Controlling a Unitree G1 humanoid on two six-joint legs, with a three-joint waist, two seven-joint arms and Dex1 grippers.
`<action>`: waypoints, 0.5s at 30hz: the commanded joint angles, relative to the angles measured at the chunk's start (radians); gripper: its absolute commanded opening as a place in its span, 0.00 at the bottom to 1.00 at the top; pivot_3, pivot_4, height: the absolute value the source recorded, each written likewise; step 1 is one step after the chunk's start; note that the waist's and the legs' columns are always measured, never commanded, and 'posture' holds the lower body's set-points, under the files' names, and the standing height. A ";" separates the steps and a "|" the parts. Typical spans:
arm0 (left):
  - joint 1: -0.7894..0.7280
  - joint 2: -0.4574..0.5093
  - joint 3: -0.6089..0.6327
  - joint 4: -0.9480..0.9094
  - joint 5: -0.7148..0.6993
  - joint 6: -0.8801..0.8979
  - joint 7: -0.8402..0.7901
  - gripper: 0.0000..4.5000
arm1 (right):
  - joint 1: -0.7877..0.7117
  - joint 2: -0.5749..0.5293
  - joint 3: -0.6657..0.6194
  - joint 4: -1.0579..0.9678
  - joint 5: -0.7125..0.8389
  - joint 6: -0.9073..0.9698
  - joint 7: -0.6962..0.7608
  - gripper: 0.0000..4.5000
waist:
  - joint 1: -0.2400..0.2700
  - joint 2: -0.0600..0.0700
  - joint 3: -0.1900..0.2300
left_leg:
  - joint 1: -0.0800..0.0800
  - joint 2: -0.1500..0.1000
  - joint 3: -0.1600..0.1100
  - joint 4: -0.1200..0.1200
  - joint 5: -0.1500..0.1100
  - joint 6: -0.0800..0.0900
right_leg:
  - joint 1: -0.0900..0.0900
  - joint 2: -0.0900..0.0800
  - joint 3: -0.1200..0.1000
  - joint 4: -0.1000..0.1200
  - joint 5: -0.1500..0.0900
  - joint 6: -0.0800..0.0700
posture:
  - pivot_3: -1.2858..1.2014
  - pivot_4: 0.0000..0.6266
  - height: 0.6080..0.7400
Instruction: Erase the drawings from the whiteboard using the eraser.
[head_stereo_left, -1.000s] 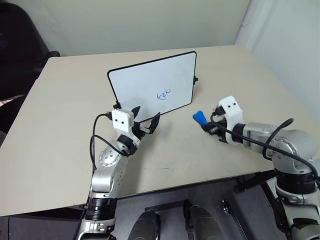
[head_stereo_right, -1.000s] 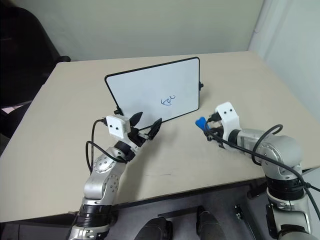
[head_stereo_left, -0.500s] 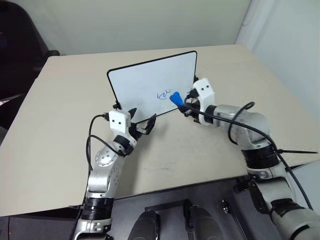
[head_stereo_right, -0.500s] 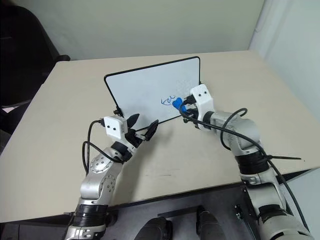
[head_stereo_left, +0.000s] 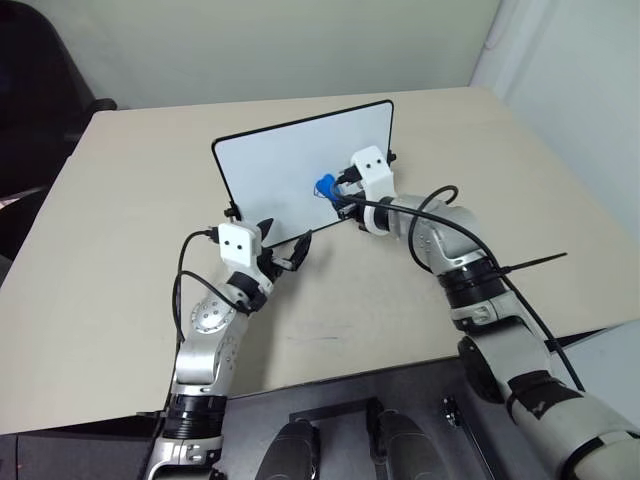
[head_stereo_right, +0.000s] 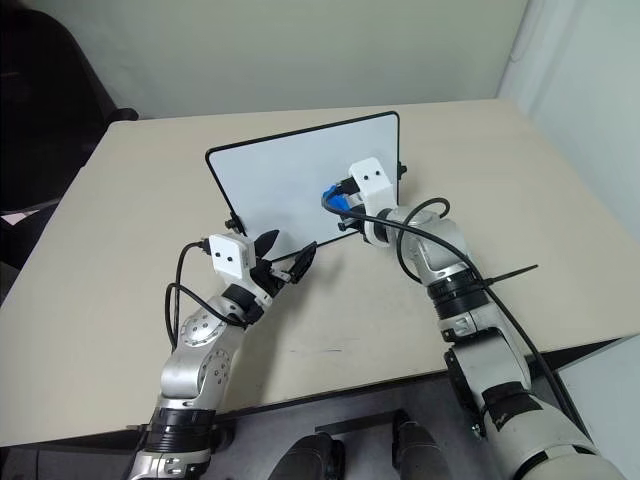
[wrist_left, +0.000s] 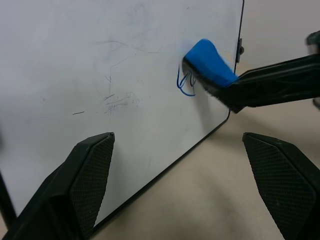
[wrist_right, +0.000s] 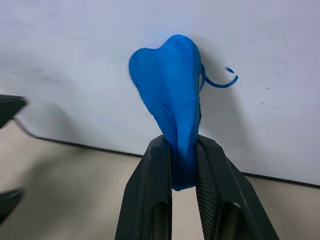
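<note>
eraser (wrist_right: 170, 107) squashed against glossy whiteboard (head_stereo_left: 275, 170)

Head stereo pair looks down over table (head_stereo_left: 120, 250); both wrist cameras close, facing whiteboard (head_stereo_left: 290, 165).

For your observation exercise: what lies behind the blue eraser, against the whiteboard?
Behind the eraser a few blue drawing strokes peek out on the whiteboard; the rest is covered.

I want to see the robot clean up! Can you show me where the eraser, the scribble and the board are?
eraser (wrist_right: 167, 95): right wrist view, middle of the blue block.
scribble (wrist_right: 220, 82): right wrist view, blue line beside the eraser.
board (head_stereo_left: 270, 170): left eye view, bare white face.
</note>
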 joint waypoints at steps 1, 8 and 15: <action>-0.002 0.004 0.010 -0.040 -0.007 -0.006 0.002 1.00 | -0.047 0.025 -0.013 0.037 -0.037 -0.048 -0.011 0.07 | -0.001 0.000 0.000 | 0.000 0.000 0.000 0.000 0.000 0.000 | 0.000 0.000 0.000 0.000 0.000 0.000 | 0.52 0.24 1.00; 0.000 0.004 0.009 -0.048 -0.007 -0.005 0.002 1.00 | -0.034 0.063 0.069 -0.017 -0.076 -0.040 0.071 0.07 | -0.010 0.000 0.000 | 0.000 0.000 0.000 0.000 0.000 -0.001 | -0.001 0.000 0.000 0.001 0.000 -0.002 | 0.52 0.24 1.00; 0.005 0.003 0.007 -0.058 -0.006 -0.005 0.003 1.00 | -0.038 0.078 0.093 -0.009 -0.106 -0.041 0.101 0.07 | -0.010 0.000 0.000 | 0.000 0.001 0.000 0.000 0.001 -0.002 | -0.001 0.001 -0.001 0.001 0.001 -0.003 | 0.52 0.24 1.00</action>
